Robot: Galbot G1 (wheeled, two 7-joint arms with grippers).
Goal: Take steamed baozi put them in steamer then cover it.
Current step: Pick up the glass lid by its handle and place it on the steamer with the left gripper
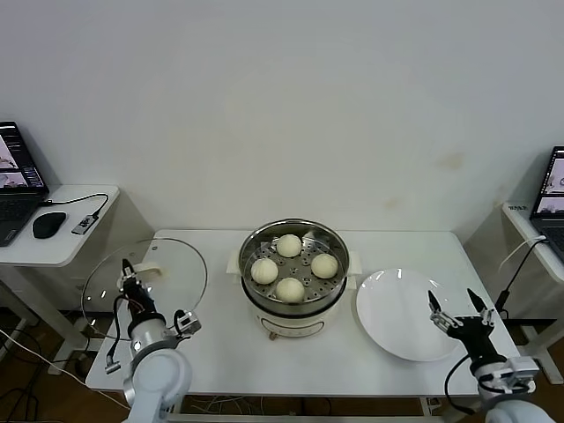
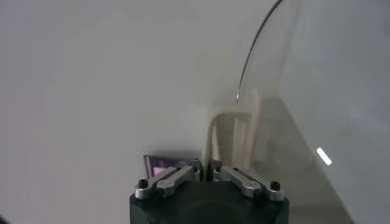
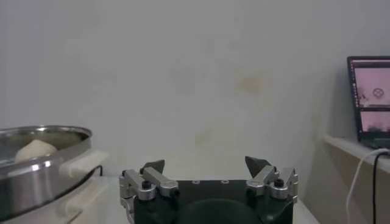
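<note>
From above, the whole white table (image 1: 220, 352) shows at once: the shiny steamer (image 1: 295, 308) sits in the middle, and all four steamed baozi (image 1: 289, 245) lie in it on the tray with holes, pale and round and smooth. The left gripper (image 1: 129, 280) is at the table's left end, and its fingers are pressed tight on the handle of the cover (image 1: 167, 264), a round clear glass lid with a thin metal rim. The cover is lifted and tipped up, well apart from the steamer, which is open on top. The camera on the left wrist shows what the top view cannot: the cream handle (image 2: 234, 131) is a little loop, and the left gripper (image 2: 207, 165) pinches it right at its foot, with the glass edge curving up past it. The right gripper (image 1: 459, 314) hovers over the near right edge of the flat white plate (image 1: 397, 313), its two dark fingers spread wide with nothing between them. Its own camera looks across at the steamer (image 3: 42, 164) from the side, and one bun (image 3: 35, 150) just peeks over the metal rim. A laptop (image 3: 369, 100) glows on a side desk far right.
</note>
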